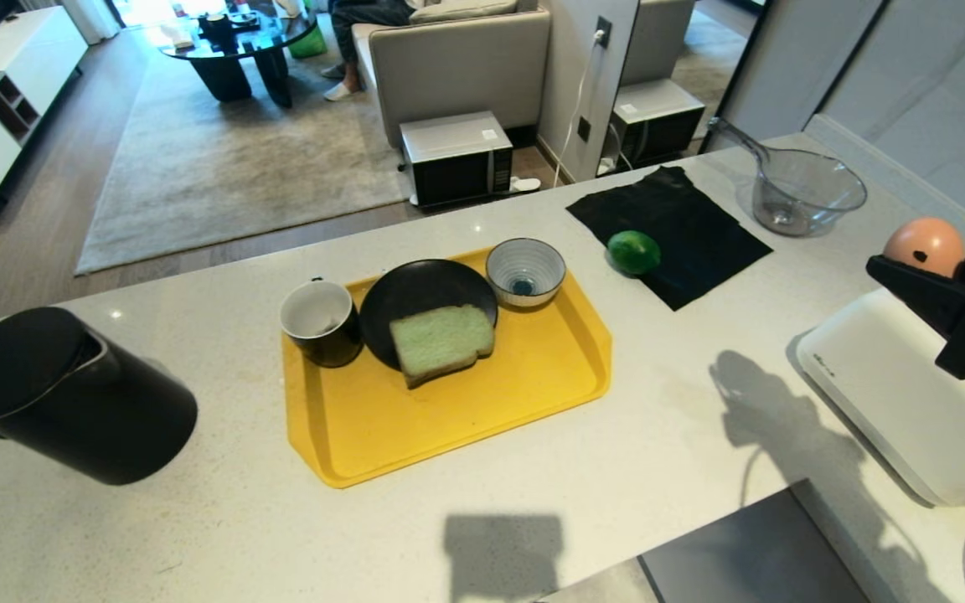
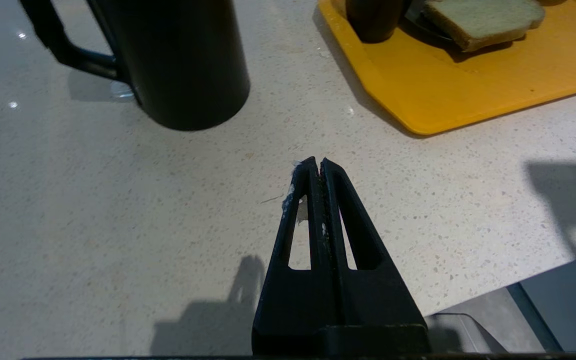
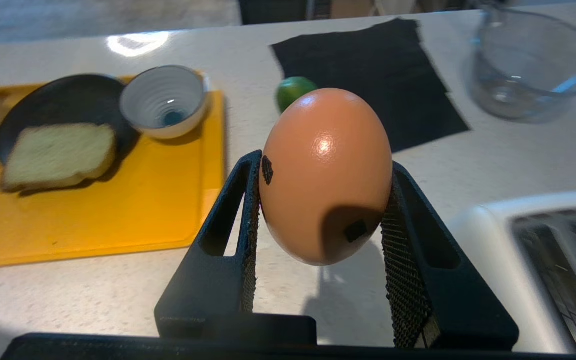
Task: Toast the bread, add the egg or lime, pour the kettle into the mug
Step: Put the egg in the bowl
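My right gripper (image 3: 325,162) is shut on the egg (image 3: 325,175), a pinkish-orange egg with small dark spots, held in the air over the counter beside the white toaster (image 3: 543,250). In the head view the egg (image 1: 924,244) sits at the far right in that gripper (image 1: 922,264). The bread (image 1: 441,342) lies on a black plate (image 1: 415,289) on the yellow tray (image 1: 466,419), with the mug (image 1: 321,322) to its left. The lime (image 1: 633,252) rests on a black cloth (image 1: 683,218). The kettle (image 1: 64,394) stands at the left. My left gripper (image 2: 318,162) hovers shut and empty near the kettle (image 2: 178,60).
A blue-and-white striped bowl (image 1: 525,271) sits at the tray's back right corner. A clear glass jug (image 1: 805,191) stands at the back right of the counter. Beyond the counter's far edge are a microwave (image 1: 457,157) on the floor and a sofa.
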Motion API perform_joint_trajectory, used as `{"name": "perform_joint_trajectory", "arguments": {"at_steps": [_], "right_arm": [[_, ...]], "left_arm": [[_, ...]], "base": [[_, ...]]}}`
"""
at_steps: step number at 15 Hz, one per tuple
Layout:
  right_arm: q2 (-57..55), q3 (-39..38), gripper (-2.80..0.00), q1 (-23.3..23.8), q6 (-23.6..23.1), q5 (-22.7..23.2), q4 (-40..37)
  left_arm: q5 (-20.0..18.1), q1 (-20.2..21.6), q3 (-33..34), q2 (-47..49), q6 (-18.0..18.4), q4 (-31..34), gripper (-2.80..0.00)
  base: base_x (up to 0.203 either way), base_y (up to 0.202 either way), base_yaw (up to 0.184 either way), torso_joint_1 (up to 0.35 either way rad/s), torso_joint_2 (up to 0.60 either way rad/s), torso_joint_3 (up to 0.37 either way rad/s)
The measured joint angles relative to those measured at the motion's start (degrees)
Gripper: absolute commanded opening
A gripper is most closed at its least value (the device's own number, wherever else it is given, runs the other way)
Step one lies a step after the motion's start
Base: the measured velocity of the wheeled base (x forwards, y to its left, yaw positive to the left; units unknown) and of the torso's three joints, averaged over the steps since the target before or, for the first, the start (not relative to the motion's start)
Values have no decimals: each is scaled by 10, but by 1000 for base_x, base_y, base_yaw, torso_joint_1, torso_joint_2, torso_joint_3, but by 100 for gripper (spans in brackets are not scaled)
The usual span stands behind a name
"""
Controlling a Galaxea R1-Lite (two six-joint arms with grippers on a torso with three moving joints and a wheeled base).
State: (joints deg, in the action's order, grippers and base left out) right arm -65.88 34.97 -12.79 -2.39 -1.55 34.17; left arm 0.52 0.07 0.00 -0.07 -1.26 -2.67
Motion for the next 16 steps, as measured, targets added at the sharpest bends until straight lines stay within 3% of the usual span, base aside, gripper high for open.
{"name": "perform_joint_trajectory", "arguments": {"at_steps": [4, 7, 9, 12, 16], "right_arm": [[1, -5, -280, 0, -7, 61, 2], [-11, 21, -280, -5, -45, 97, 0], [-31, 52, -280, -34, -53, 77, -1], [-81, 121, -280, -107, -63, 0, -14], [-137, 212, -280, -185, -122, -43, -115]], "left_arm": [[0, 0, 0, 0, 0, 0, -280], [0, 0, 0, 0, 0, 0, -280], [0, 0, 0, 0, 0, 0, -280], [0, 0, 0, 0, 0, 0, -280], [0, 0, 0, 0, 0, 0, -280]], "base": [[0, 0, 0, 0, 0, 0], [0, 0, 0, 0, 0, 0], [0, 0, 0, 0, 0, 0], [0, 0, 0, 0, 0, 0], [0, 0, 0, 0, 0, 0]]}}
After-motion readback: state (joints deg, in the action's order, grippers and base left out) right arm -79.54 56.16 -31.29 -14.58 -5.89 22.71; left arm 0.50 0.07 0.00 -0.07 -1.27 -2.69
